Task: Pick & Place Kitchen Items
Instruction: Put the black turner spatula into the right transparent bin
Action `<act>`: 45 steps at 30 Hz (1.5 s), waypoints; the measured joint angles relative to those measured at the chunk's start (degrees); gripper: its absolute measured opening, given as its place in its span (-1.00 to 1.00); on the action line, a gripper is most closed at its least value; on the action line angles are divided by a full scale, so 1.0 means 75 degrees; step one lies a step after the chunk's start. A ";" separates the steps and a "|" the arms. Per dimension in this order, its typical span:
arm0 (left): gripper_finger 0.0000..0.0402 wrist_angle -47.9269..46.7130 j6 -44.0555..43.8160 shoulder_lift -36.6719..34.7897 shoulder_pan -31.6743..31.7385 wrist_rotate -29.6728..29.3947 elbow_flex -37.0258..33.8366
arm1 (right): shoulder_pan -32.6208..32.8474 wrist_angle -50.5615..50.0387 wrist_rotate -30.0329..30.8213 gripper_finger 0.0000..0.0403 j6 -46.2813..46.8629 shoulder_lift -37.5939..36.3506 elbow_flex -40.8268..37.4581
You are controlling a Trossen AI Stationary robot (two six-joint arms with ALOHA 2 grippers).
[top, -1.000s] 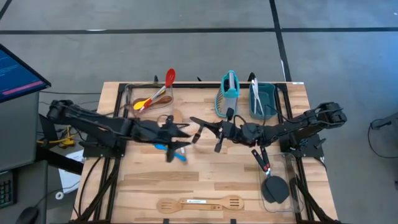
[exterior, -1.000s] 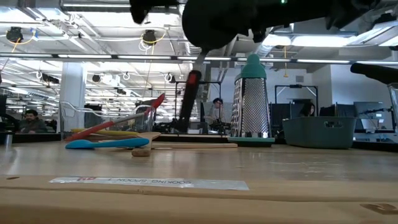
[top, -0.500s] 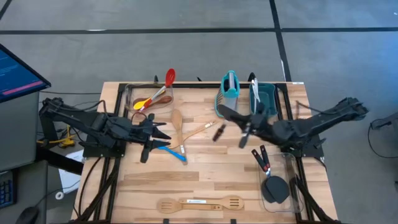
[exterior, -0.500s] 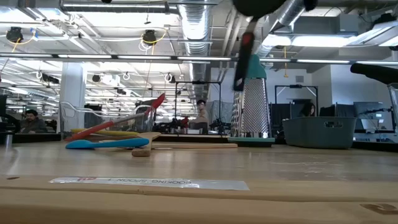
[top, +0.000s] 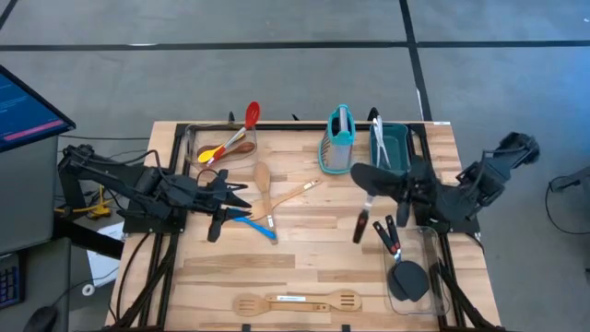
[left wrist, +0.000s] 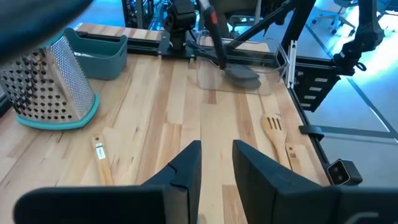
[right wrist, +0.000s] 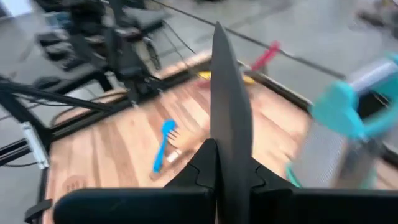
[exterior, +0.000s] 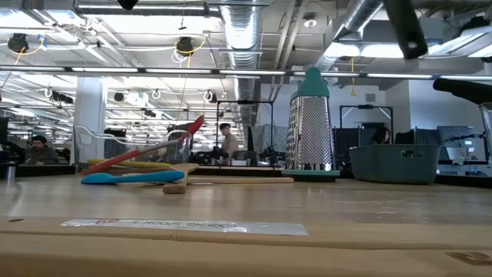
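A pale wooden slatted table point(top: 304, 249) is seen on a dark frame over a grey floor, and beyond it, in the low view, a wide workshop with ceiling ducts and strip lights where people sit and stand far off. A black flat spatula with a long dark handle point(top: 367, 195) is held above the table's right half, clamped between the shut fingers of the right gripper point(top: 398, 189); its blade fills the middle of the right wrist view point(right wrist: 229, 134). The left gripper point(top: 221, 198) is poised over the left half with its fingers a narrow gap apart point(left wrist: 214, 171) and nothing between them. A blue spoon point(top: 251, 222) lies just beside it, crossed by a wooden spoon point(top: 263, 184). A teal-topped metal box grater point(exterior: 309, 127) stands upright next to a teal rectangular bin point(top: 395, 146). The spatula's handle is cut off at the low view's upper edge point(exterior: 403, 27).
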 joint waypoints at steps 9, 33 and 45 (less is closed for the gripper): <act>-0.62 -0.0051 -0.0198 0.0003 0.0006 0.0003 0.0000 | 0.0862 -0.3203 0.0012 -1.00 0.4305 0.0188 0.0115; -0.62 -0.0090 -0.0201 0.0003 0.0006 0.0012 -0.0003 | 0.2650 -0.5592 -0.3533 -1.00 0.9484 0.1146 0.0129; -0.62 -0.0140 -0.0201 0.0003 0.0009 0.0032 -0.0003 | 0.3431 -0.5475 -0.4330 -1.00 1.1111 0.2392 -0.0601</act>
